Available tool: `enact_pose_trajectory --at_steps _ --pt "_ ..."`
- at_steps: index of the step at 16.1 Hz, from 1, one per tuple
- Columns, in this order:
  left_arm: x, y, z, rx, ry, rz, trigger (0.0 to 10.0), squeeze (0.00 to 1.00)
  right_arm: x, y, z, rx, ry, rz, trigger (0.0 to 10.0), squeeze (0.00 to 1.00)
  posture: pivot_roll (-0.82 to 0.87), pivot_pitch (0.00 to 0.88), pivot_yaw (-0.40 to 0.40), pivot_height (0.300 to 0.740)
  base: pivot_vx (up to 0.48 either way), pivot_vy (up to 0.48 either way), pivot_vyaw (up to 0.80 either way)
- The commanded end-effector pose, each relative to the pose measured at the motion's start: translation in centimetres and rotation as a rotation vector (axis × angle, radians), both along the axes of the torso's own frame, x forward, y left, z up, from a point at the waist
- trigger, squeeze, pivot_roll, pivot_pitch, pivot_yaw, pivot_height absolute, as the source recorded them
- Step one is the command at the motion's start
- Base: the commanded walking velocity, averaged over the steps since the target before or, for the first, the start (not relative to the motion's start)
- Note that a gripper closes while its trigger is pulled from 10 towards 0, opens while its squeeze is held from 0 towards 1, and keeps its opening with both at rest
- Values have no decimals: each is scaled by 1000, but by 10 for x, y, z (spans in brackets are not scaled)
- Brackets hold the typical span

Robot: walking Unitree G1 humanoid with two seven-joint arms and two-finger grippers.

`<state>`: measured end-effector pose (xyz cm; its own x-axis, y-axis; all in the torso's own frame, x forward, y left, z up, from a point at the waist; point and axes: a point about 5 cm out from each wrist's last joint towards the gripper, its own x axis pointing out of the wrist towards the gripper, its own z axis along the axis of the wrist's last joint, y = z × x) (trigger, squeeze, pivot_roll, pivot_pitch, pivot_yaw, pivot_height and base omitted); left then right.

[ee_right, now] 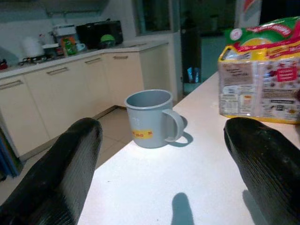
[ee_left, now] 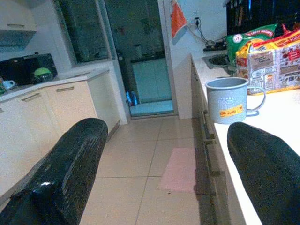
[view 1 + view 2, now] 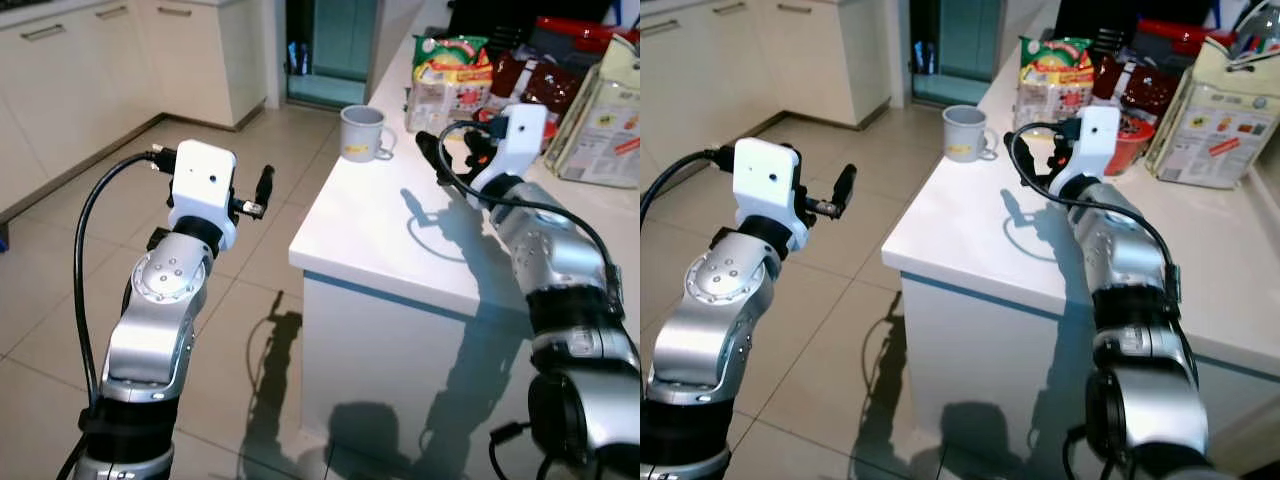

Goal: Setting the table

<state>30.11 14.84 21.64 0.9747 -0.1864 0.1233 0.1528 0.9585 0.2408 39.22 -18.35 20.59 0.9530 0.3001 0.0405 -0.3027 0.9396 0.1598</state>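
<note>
There, the white-topped kitchen counter (image 3: 420, 250) took up the right half of the head views, its near corner jutting toward the robot over a floor of large beige tiles (image 3: 60, 330). Cream cabinet fronts with metal handles (image 3: 60, 80) ran along the far left, and a dark doorway with a teal panel (image 3: 335, 45) opened beyond them.

At the back of the counter stood a cluster of groceries: a large cream carton with printed labels (image 3: 600, 115), a clear multipack of noodles with red and yellow print (image 3: 447, 85) topped by a green packet, and dark red bags (image 3: 535, 80) behind it.

The small grey mug with a yellow label and a side handle (image 3: 363, 133) stood upright near the counter's left edge, just left of the noodle pack and apart from it.

The right gripper (image 3: 445, 150) hung above the counter top, a little nearer the robot than the mug and off to its right, not touching it; in its wrist view the two black fingers (image 1: 61, 178) were spread wide with the mug between and beyond them.

The left gripper (image 3: 262, 190) was raised over the tiled floor, well left of the counter edge, its fingers (image 2: 70, 173) likewise wide apart and holding nothing, with the mug ahead and to the right.
</note>
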Motion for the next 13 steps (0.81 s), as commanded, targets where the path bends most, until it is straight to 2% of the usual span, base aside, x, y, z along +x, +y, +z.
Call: enact_pose_trajectory --at_steps 1,4,7,8,11,13 --pt "-3 -2 9 -1 -20 -23 10000 0 7 -7 8 -14 -22 -13 10000 1000 36 0 -31 740 0 0 0" --pt "-12 -1 9 -7 -6 -16 10000 0 13 -8 7 4 -7 14 10000 1000 47 0 -52 740 0 0 0" --pt "-22 -4 7 -18 -8 -4 10000 0 15 -6 0 -26 14 21 10000 1000 65 0 -69 740 0 0 0" --pt "-32 -3 12 -32 -18 4 10000 0 15 -6 -4 -54 17 16 10000 1000 86 0 -74 740 0 0 0" --pt "-42 3 21 -41 -46 23 10000 0 16 -5 -2 -46 1 0 10000 1000 113 30 -76 740 0 0 0" --pt "-52 7 30 -12 -62 26 10000 0 18 -5 -2 -99 -4 -51 10000 1000 157 63 -79 740 0 0 0"
